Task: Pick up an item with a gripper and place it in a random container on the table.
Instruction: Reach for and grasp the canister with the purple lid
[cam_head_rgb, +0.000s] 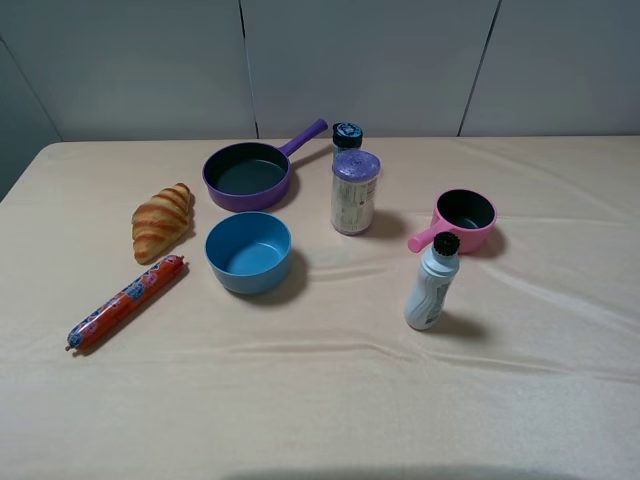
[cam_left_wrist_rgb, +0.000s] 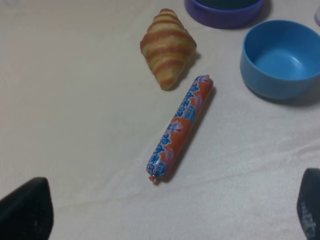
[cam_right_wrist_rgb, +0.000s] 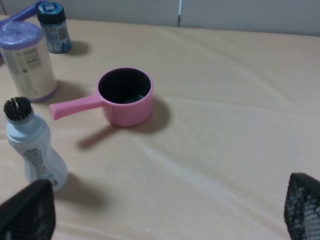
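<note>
Purple-lidded jar, untouched: the left gripper and right gripper are shown with jaws spread wide and empty over the wrinkled beige tablecloth. The jar is seen upright between the purple frying pan and the pink saucepan, with a small dark-capped jar close behind. Being tall, smooth and cylindrical, it may be tipped or let slip by an off-centre grasp, and the neighbour knocked.

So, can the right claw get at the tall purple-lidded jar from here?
Probably, but not straight in: the white bottle and the pink saucepan crowd the line between the open right claw and the jar. Coming in over them looks free.
</note>
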